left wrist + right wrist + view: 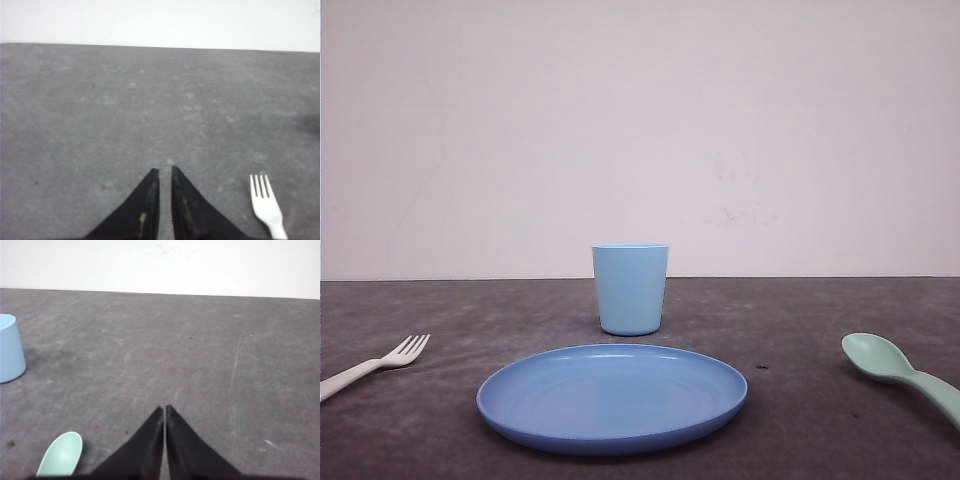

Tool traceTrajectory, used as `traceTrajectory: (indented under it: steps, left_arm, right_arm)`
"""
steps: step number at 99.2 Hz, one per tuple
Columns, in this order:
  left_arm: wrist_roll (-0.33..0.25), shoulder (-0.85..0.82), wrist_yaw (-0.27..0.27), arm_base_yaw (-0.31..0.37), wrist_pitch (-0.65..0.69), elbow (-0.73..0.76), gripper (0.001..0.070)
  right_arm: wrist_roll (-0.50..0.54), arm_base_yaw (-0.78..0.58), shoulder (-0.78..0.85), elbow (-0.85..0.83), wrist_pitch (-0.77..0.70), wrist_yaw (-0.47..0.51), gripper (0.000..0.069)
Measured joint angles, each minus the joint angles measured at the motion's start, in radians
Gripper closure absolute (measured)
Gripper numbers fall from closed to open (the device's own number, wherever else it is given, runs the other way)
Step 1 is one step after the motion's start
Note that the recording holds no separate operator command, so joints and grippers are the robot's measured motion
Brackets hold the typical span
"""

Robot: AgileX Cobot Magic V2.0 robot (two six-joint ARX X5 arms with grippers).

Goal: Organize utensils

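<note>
Dark grey mottled table point(800, 320) against a plain white wall point(640, 120); blue plate point(612, 396) and upright light blue cup point(630, 288) hold nothing. Fork point(380, 364) lies left of plate, spoon point(900, 374) right. Left gripper point(165, 172) and right gripper point(165, 410) both pinched together, holding nothing.

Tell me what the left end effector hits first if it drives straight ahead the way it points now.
Likely nothing: ahead of the left end effector lies bare table; the white fork sits off to one side.
</note>
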Motion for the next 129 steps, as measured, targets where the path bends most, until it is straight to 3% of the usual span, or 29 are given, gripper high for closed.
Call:
traceTrajectory:
  steps: [15,29,39,49,62,77,98,111,129]
  left_arm:
    - [-0.086,0.000,0.009,0.000,0.008,0.000,0.0692]
    - [-0.168,0.000,0.105,0.000,0.088,0.011,0.0692]
    - [-0.233,0.002,0.154,0.000,0.133,0.066,0.0692]
    - [-0.280,0.006,0.166,0.000,0.133,0.164,0.0692]
    - [-0.299,0.060,0.181,0.000,0.023,0.325,0.0692]
    - [-0.264,0.179,0.205,0.000,-0.166,0.537,0.0692]
    - [-0.131,0.392,0.208,0.000,-0.356,0.799,0.0692]
    - [-0.067,0.535,0.208,-0.002,-0.417,0.855,0.0692]
    - [-0.026,0.723,0.192,-0.025,-0.454,0.855,0.0692]
  right_arm:
    - [0.045,0.000,0.000,0.000,0.032,0.000,0.0684]
    - [0.129,0.000,0.002,0.050,0.011,-0.001,0.0684]
    - [0.179,0.000,0.010,0.149,-0.011,0.000,0.0684]
    - [0.202,0.000,0.034,0.275,-0.051,0.000,0.0684]
    - [0.210,0.000,0.123,0.463,-0.162,-0.001,0.0684]
    - [0.203,0.000,0.262,0.694,-0.307,-0.001,0.0684]
    - [0.138,0.000,0.486,0.930,-0.488,-0.032,0.0684]
    - [0.097,0.000,0.616,0.958,-0.560,-0.032,0.0684]
    - [0.067,0.000,0.806,0.957,-0.651,-0.027,0.0684]
